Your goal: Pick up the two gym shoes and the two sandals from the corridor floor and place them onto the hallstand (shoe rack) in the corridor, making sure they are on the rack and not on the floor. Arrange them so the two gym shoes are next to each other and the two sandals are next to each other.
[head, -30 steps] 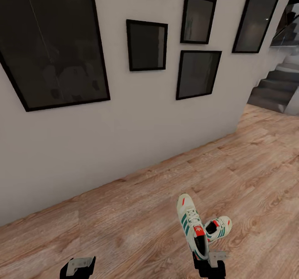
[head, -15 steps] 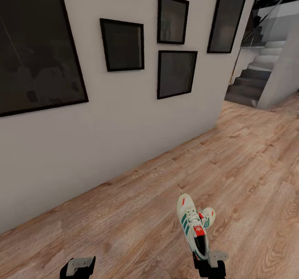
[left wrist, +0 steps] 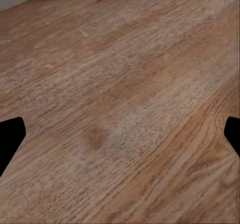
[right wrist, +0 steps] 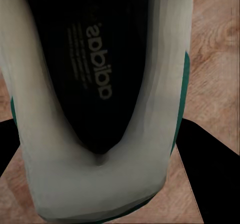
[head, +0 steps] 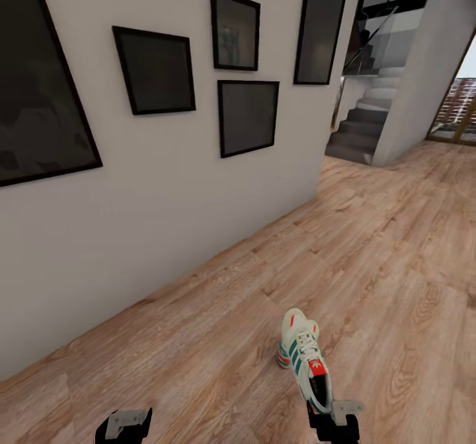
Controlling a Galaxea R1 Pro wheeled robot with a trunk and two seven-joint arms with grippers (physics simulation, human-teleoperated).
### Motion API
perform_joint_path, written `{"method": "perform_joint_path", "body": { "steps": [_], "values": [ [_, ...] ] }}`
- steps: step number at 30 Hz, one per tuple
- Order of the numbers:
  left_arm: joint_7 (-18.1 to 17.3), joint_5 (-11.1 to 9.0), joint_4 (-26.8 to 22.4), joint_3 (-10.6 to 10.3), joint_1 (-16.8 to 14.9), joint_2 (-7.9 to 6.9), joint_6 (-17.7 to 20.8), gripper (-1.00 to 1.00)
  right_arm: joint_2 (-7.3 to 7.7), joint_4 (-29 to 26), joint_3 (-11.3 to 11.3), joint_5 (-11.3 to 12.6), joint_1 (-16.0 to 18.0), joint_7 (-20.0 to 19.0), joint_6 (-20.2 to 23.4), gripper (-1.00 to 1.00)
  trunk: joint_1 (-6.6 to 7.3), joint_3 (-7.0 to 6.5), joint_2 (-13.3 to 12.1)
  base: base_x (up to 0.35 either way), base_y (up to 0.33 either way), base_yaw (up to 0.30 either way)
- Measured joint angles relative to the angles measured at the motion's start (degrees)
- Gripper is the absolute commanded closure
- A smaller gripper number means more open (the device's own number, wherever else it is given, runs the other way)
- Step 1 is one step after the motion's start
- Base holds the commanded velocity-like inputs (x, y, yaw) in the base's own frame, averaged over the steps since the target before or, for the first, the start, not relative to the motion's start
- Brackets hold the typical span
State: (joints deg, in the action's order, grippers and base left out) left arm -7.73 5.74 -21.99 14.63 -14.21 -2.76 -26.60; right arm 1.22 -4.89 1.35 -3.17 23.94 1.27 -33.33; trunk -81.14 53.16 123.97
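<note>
A cream-white gym shoe with green stripes and a red-orange tongue hangs over the wood-plank corridor floor, toe pointing away from me. My right gripper is shut on its heel end. The right wrist view looks into that shoe's black insole, with dark fingers on both sides of the heel. A green and red sliver of the second gym shoe peeks out on the floor behind the held one. My left gripper is low at the left, open, with bare floor between its fingers. The sandals and hallstand are out of view.
A white wall with several black-framed pictures runs along the left. A grey staircase rises at the far end, with a doorway at the far right. Open floor stretches ahead and to the right.
The whole view has swung to the right, so the wall and stairs slid left. The shoe on the floor has passed from the right of the held shoe to behind it. Both grippers keep their places.
</note>
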Motion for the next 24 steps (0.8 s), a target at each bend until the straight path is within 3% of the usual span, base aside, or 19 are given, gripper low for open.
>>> {"method": "perform_joint_path", "body": {
  "steps": [24],
  "values": [
    [0.0,0.0,0.02,0.0,0.0,0.0,0.0,-1.0,-0.03,0.0,0.0,0.0,0.0,0.0,0.01,1.0,0.0,0.09,0.0,0.0,0.0,-0.266]
  ]
}}
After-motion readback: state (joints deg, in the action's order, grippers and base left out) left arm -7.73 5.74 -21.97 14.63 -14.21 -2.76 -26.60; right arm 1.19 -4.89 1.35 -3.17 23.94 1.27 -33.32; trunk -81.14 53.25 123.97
